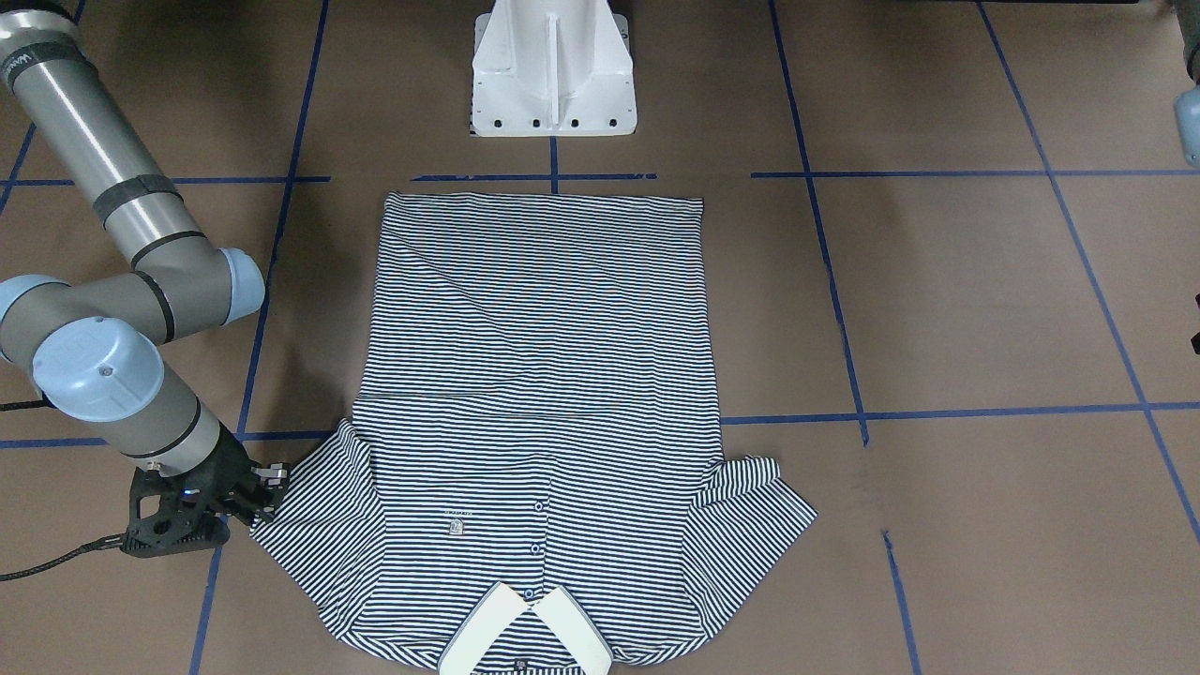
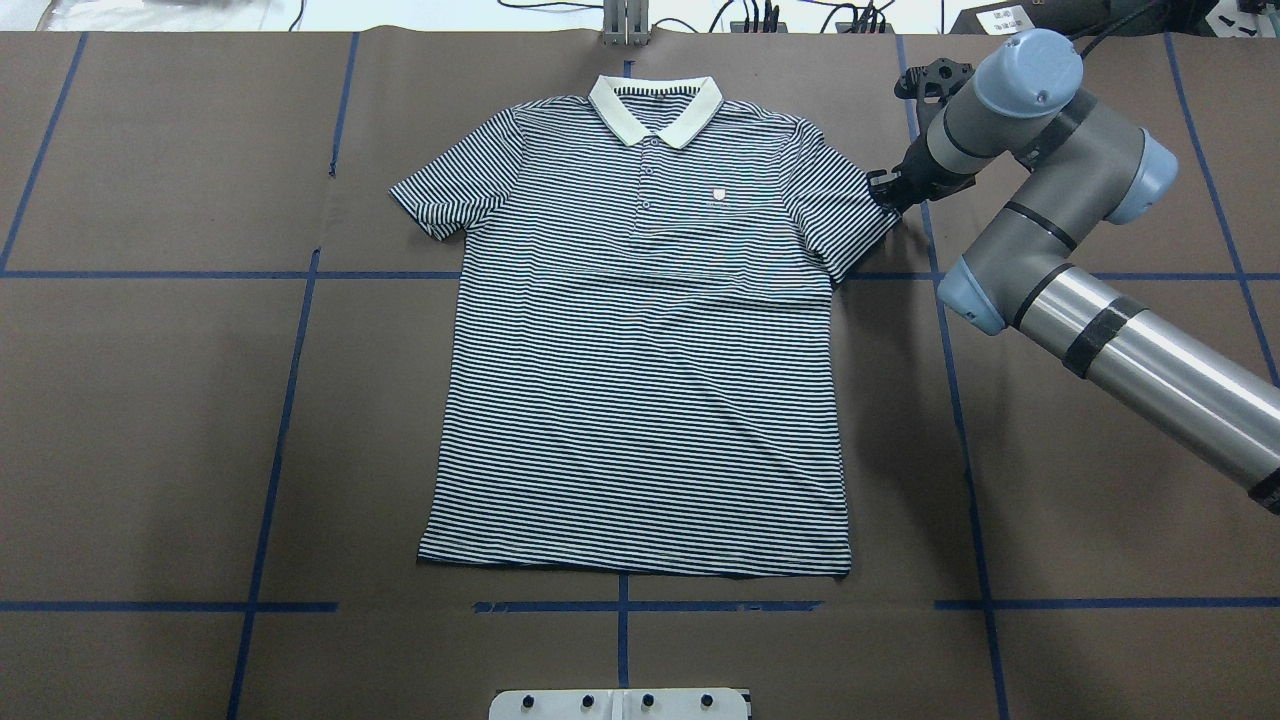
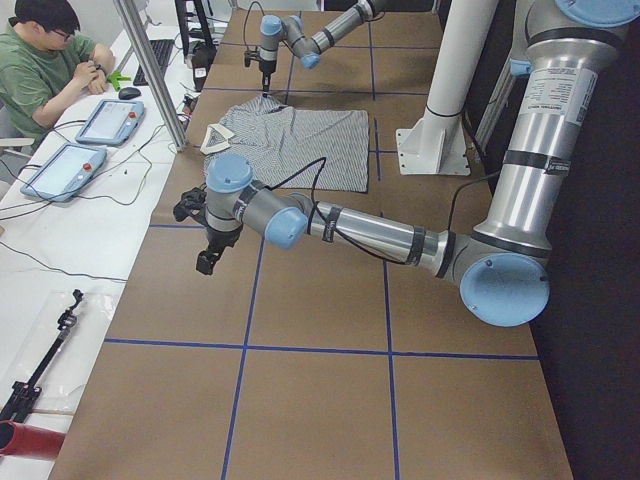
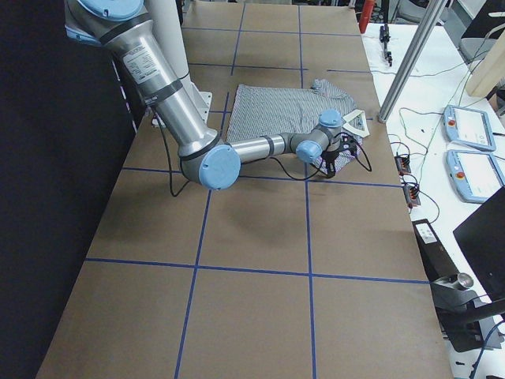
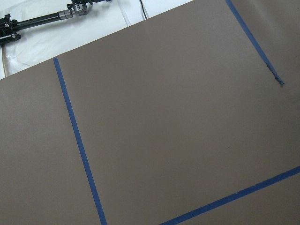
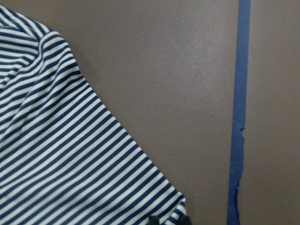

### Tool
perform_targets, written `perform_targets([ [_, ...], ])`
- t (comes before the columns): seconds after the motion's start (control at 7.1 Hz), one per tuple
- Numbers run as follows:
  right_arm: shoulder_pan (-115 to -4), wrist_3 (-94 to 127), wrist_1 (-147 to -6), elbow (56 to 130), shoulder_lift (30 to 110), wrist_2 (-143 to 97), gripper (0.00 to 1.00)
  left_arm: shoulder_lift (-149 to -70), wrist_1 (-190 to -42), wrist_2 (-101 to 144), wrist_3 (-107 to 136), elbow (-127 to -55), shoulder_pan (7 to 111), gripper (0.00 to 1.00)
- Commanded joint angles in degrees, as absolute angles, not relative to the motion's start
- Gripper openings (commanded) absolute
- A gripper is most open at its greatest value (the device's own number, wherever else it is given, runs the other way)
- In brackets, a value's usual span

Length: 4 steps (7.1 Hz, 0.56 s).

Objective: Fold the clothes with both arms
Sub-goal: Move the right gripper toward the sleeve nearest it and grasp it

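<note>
Nearest the white pedestal base point(image 2: 620, 703), we are finding the hem of the striped polo shirt point(image 2: 640, 350). The shirt is lying flat and face up on the brown counter point(image 2: 150, 400), straight out from the pedestal base.

Moving farther from the pedestal base, the body is spreading out smooth with only faint creases, and we are seeing no fold in it.

Farther out and to the right of the pedestal base, the right gripper point(image 2: 885, 190) is sitting low at the cuff corner of one sleeve point(image 2: 850, 210). Its wrist camera is showing that corner between two dark fingertips, but we cannot tell whether they are clamped on it.

Well off to the left of the pedestal base, the left gripper point(image 3: 205, 262) is hanging over bare counter, apart from the shirt. Its fingers are standing wide open.

Farthest from the pedestal base, the white collar point(image 2: 655, 105) is lying open.

We are judging the task barely begun: the sleeves, the sides and the lengthwise fold are all waiting.
</note>
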<state>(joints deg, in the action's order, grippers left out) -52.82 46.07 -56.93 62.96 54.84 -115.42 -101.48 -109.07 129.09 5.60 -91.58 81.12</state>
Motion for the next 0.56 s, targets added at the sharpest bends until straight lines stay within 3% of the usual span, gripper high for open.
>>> perform_targets([
  [0.0, -52.9, 46.1, -56.7, 63.7, 54.1, -116.0, 0.00, -101.5, -109.1, 129.1, 5.6, -91.7, 81.1, 1.00],
  [0.42, -52.6, 46.7, -56.8, 68.9, 52.0, -120.0, 0.00, -101.3, -109.1, 129.1, 5.5, -92.0, 81.1, 1.00],
])
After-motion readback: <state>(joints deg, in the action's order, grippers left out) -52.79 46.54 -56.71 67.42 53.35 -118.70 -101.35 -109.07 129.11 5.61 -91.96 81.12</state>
